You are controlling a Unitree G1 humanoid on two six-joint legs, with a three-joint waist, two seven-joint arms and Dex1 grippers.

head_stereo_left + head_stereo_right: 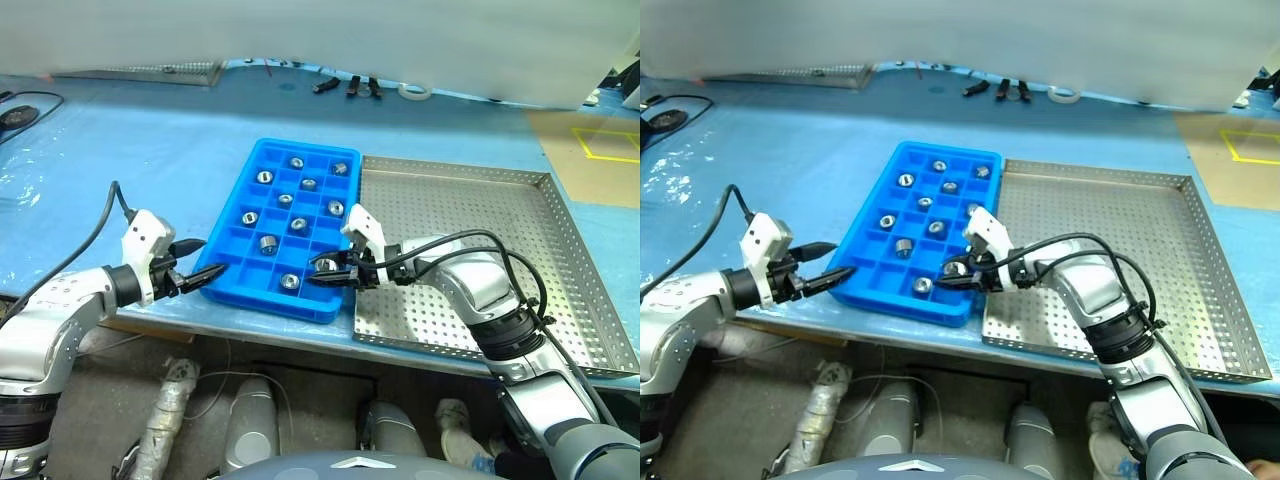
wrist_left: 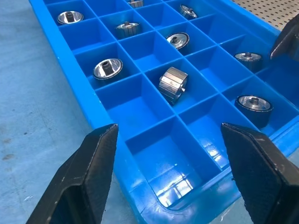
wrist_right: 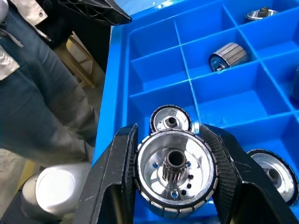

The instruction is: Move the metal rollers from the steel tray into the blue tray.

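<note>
1. The right gripper (image 3: 175,182) was clamped on one shiny silver metal roller (image 3: 175,175), both fingers pressing its ribbed rim so the toothed bore faced the wrist camera.
2. It held the roller over the near end of the bright blue compartmented plastic tray (image 1: 225,240), probably above an occupied cell, though the exact cell was hard to tell.
3. The right forearm reached leftward across the perforated steel tray (image 1: 560,250), which appeared emptied.
4. The left gripper (image 1: 195,272) stood wide and empty at the blue tray's near corner, raised above it.
5. About ten rollers (image 1: 265,177) occupied separate cells.
</note>
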